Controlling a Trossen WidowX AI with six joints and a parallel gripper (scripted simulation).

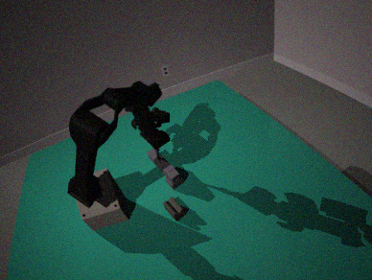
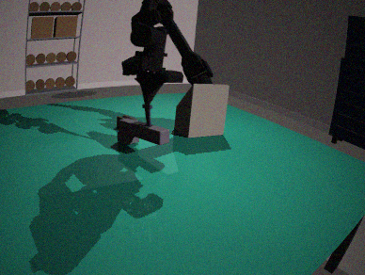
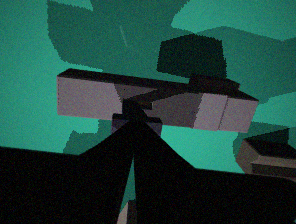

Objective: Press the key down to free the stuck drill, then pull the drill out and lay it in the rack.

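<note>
A long pinkish-grey bar, which looks like the drill, lies raised above the mat with a leg under one end. My gripper is shut and empty. Its pointed tips are over the middle of the bar; whether they touch it I cannot tell. A small dark purple block, perhaps the key, shows beside the bar, partly hidden by the fingers. A small brown grooved block, probably the rack, stands beyond the bar's legged end.
The pale arm base stands near the bar on the green mat. Strong shadows of the arm cross the mat. Shelves stand by the far wall and a dark cabinet at the right in the exterior view.
</note>
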